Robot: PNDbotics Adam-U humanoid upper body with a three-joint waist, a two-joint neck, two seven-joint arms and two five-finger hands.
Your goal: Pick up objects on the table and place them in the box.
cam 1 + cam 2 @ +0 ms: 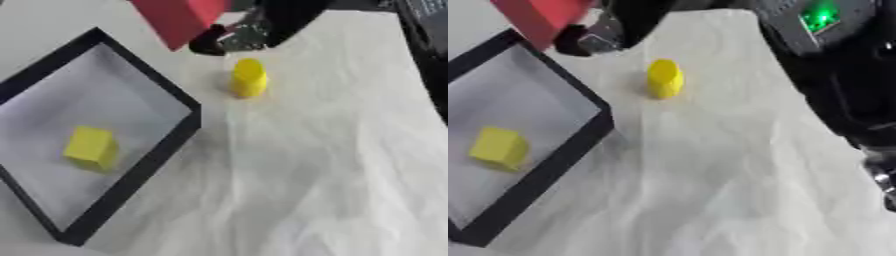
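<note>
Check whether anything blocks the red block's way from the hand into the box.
Nothing visible does. The right hand holds the red block in the air just beyond the box's far rim. The box holds only a yellow cube; the yellow cylinder stands aside.

A creased white cloth (332, 165) covers the counter, matt. The box (166, 142) has a matt black rim and smooth pale floor. Yellow cube (90, 147), yellow cylinder (248, 77) and red block (179, 17) look smooth, plastic-like.
</note>
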